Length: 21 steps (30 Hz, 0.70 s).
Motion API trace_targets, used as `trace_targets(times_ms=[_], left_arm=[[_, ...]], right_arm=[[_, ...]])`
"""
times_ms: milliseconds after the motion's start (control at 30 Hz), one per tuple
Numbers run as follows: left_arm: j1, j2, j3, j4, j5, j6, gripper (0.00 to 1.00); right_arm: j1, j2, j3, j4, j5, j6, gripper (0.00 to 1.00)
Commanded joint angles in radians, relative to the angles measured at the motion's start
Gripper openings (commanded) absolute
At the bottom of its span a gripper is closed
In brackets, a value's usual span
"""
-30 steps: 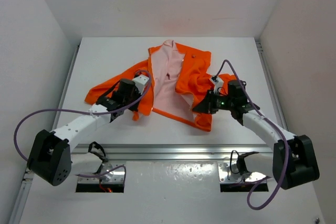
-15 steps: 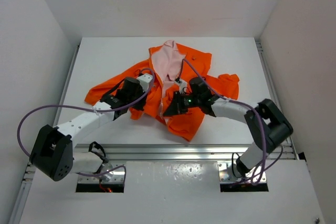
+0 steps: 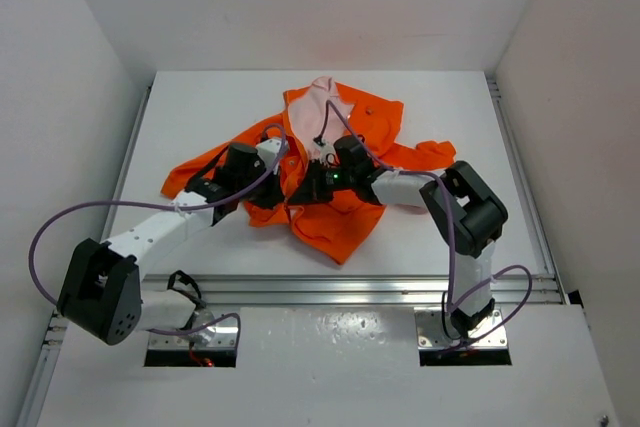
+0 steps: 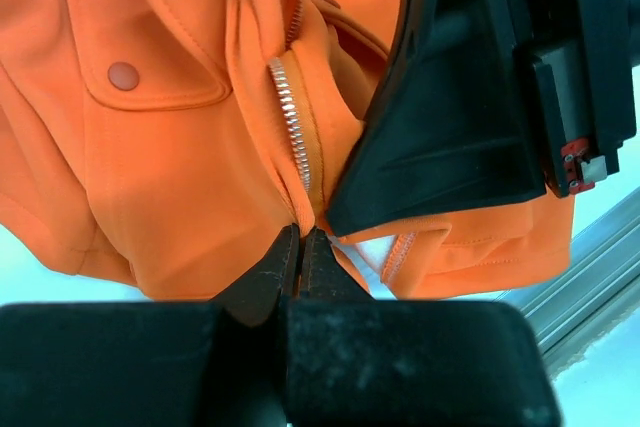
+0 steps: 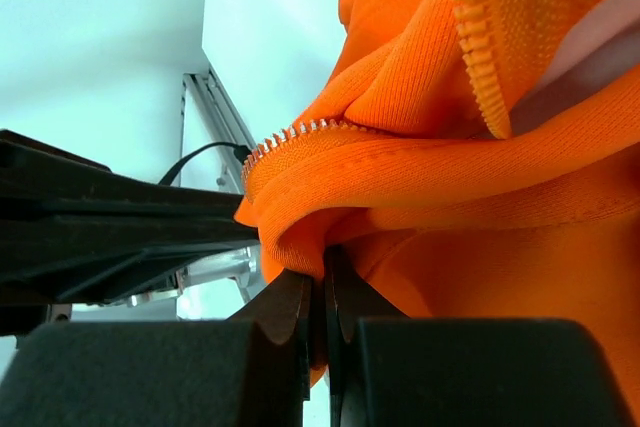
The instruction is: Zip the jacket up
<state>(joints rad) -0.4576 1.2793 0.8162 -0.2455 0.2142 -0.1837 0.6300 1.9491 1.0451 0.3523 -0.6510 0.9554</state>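
The orange jacket (image 3: 345, 222) lies bunched at mid table, its pale pink lining (image 3: 320, 107) showing near the collar. My left gripper (image 3: 283, 187) is shut on the jacket's left front edge; in the left wrist view (image 4: 300, 237) its jaws pinch the fabric just below the metal zipper teeth (image 4: 290, 122). My right gripper (image 3: 303, 190) is shut on the right front edge, close beside the left one; in the right wrist view (image 5: 322, 282) an orange fold with zipper teeth (image 5: 300, 132) sits between its jaws. The two front edges are pulled together.
An orange sleeve (image 3: 195, 172) spreads to the left and another (image 3: 430, 152) to the right. A metal rail (image 3: 330, 287) runs along the table's near edge. White walls stand on three sides.
My right gripper has swept left, dragging the jacket's right front panel over the pink lining until it meets the left edge. My left gripper stayed nearly in place.
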Motion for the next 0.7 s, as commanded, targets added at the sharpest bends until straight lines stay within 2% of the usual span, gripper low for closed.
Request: trace_targets(times_ms=[0, 233, 333, 367, 467, 533, 667], left_arm=[[0.039, -0.003, -0.002, 0.045, 0.054, -0.026, 0.00], [0.051, -0.014, -0.029, 0.015, 0.045, 0.021, 0.00], [0.051, 0.009, -0.017, -0.015, 0.045, 0.059, 0.23], [0.051, 0.020, -0.017, -0.015, 0.063, 0.059, 0.38], [0.051, 0.020, -0.005, -0.031, 0.048, 0.049, 0.55], [0.028, 0.020, 0.005, -0.031, 0.010, 0.029, 0.65], [-0.024, 0.040, 0.026, -0.040, -0.070, -0.010, 0.66]], right_arm=[[0.000, 0.002, 0.018, 0.083, -0.002, 0.025, 0.00], [-0.032, -0.033, -0.053, 0.068, -0.009, -0.009, 0.00], [-0.027, -0.016, -0.045, 0.063, -0.009, -0.004, 0.00], [-0.027, -0.010, -0.037, 0.065, -0.010, -0.012, 0.00], [-0.027, 0.011, -0.019, 0.059, -0.010, -0.012, 0.00], [-0.027, 0.014, -0.017, 0.051, -0.004, -0.011, 0.00], [-0.027, 0.013, -0.023, 0.044, -0.006, -0.015, 0.00]])
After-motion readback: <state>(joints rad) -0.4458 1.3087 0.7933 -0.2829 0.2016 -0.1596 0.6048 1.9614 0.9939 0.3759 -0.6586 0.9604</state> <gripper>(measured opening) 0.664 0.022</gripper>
